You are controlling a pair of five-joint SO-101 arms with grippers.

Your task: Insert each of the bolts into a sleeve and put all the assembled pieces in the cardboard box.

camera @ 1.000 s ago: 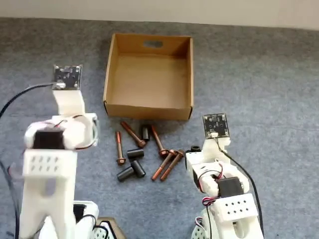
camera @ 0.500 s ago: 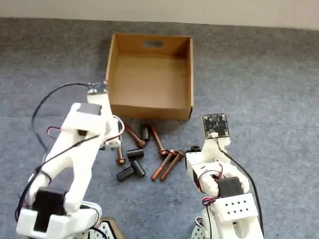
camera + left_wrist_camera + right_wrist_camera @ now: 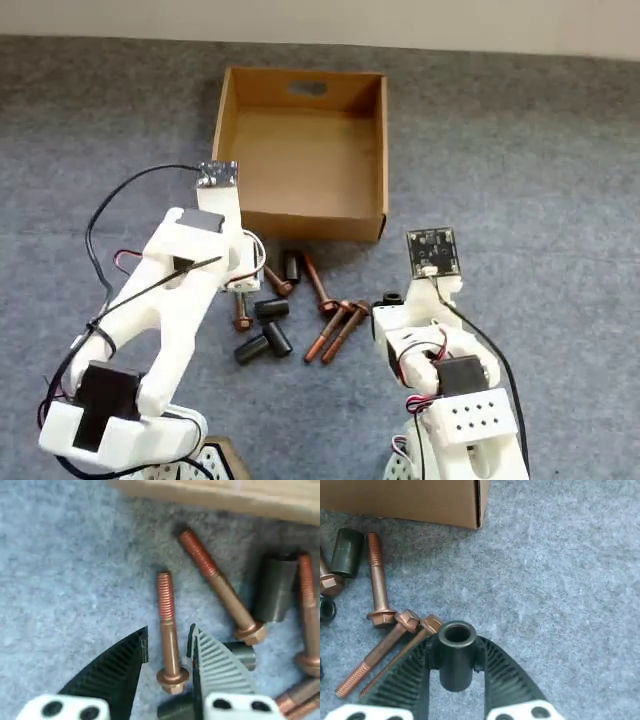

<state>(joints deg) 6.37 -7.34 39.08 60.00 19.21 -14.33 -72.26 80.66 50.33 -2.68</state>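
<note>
Left wrist view: left gripper [image 3: 168, 630] open astride a copper bolt [image 3: 165, 595]; right wrist view: right gripper [image 3: 456, 647] tight around a black sleeve [image 3: 456, 667].

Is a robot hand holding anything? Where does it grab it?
The right gripper holds a black sleeve, pinched across its round sides with the open end poking out. The left gripper is open around a bolt and holds nothing.

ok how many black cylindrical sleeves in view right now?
5. One black cylindrical sleeve sits in the right gripper; one lies by the brown cardboard box; three cluster among the copper-coloured bolts. The white left arm may hide more.
</note>
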